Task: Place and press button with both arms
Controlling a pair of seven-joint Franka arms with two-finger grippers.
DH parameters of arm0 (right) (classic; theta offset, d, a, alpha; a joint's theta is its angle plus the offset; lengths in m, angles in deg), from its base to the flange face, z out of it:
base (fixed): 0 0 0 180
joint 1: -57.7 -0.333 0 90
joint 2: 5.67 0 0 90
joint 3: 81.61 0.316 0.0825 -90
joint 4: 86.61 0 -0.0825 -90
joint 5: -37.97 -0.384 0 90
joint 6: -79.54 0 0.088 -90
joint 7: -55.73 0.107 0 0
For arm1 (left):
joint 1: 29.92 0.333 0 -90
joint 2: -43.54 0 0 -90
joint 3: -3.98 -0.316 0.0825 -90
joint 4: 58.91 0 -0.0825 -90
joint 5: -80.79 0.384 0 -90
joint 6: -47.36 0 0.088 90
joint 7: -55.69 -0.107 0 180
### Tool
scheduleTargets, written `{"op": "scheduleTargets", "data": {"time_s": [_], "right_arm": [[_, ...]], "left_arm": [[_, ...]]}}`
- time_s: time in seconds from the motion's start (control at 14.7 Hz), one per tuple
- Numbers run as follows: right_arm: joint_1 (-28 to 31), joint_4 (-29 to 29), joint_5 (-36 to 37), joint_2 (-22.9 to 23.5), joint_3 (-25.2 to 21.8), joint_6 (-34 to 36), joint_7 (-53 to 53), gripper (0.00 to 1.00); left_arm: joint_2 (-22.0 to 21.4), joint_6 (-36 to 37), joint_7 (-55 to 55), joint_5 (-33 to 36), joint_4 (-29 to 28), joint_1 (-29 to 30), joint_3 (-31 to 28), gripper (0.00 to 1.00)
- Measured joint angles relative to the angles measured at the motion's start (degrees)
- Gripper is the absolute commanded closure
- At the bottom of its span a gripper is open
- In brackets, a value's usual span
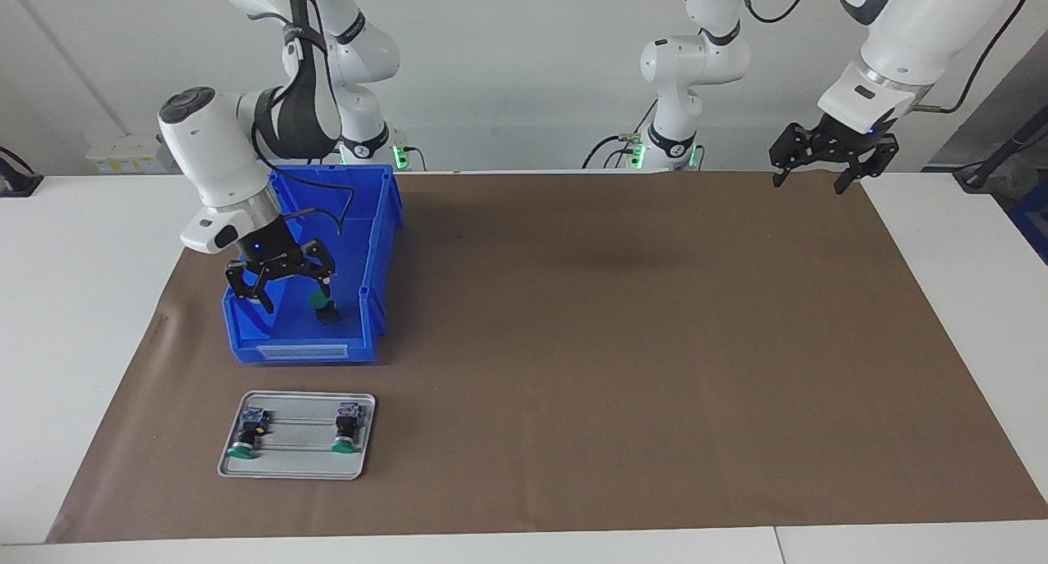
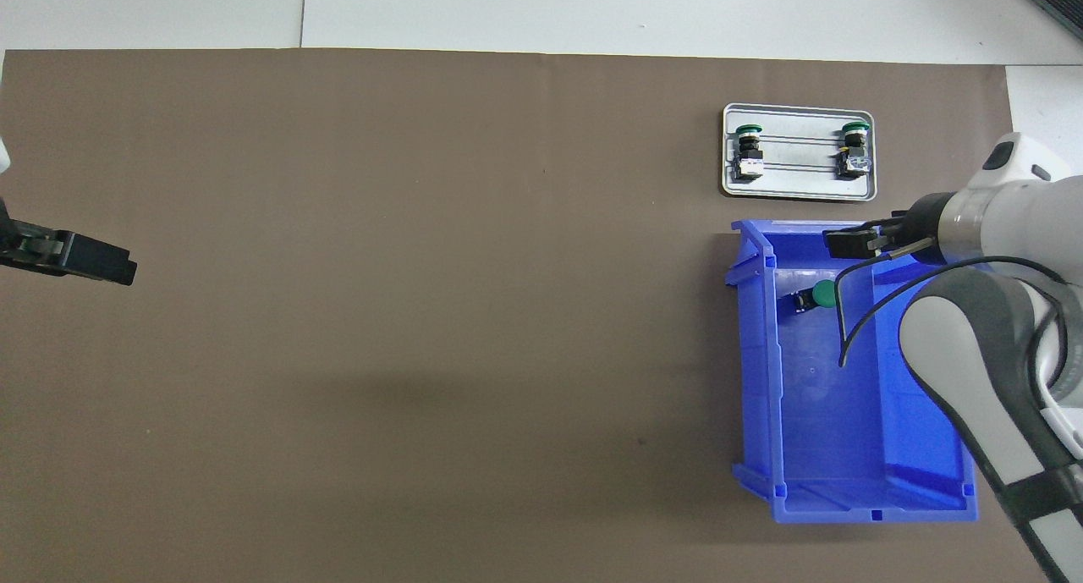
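The button point(image 1: 324, 305) is lying in the blue bin point(image 1: 370, 220), apart from the right gripper point(image 1: 280, 290), which is hovering above the bin with fingers spread. The left gripper point(image 1: 821, 161) is waiting, fingers spread, well away from the bin.

Bright, even light; soft shadows

The right arm point(image 1: 214, 151) is bent forward with its wrist angled steeply down, and the right gripper point(image 1: 278, 276) hangs low with its jaws spread wide, holding nothing. The left arm point(image 1: 901, 32) waits, its left gripper point(image 1: 823, 159) raised above the table point(image 1: 966, 318), jaws open and empty.
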Motion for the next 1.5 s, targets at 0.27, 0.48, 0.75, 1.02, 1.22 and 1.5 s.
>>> {"op": "scheduleTargets", "data": {"time_s": [0.27, 0.48, 0.75, 1.02, 1.22, 1.5], "right_arm": [[-0.41, -11.83, 4.78, -0.46, 0.05, 16.79, 9.55, 0.0], [-0.17, -19.31, 4.93, -0.72, -0.24, 25.54, 15.5, 0.0], [0.81, -23.37, 4.95, -1.8, -0.44, 34.28, 27.01, 0.0], [5.89, -23.37, 4.97, -3.97, -0.76, 40.38, 22.48, 0.0], [6.28, -23.39, 4.97, -5.84, -0.29, 42.82, 18.16, 0.0], [6.06, -25.65, 4.97, -5.86, 0.67, 42.82, 18.03, 0.0]], "left_arm": [[0.0, 0.0, 0.0, 0.0, 0.0, 0.0, 0.0, 0.0], [0.0, 0.0, 0.0, 0.0, 0.0, 0.0, 0.0, 0.0], [0.0, 0.0, 0.0, 0.0, 0.0, 0.0, 0.0, 0.0], [0.0, 0.0, 0.0, 0.0, 0.0, 0.0, 0.0, 0.0], [0.0, 0.0, 0.0, 0.0, 0.0, 0.0, 0.0, 0.0], [0.0, 0.0, 0.0, 0.0, 0.0, 0.0, 0.0, 0.0]]}}
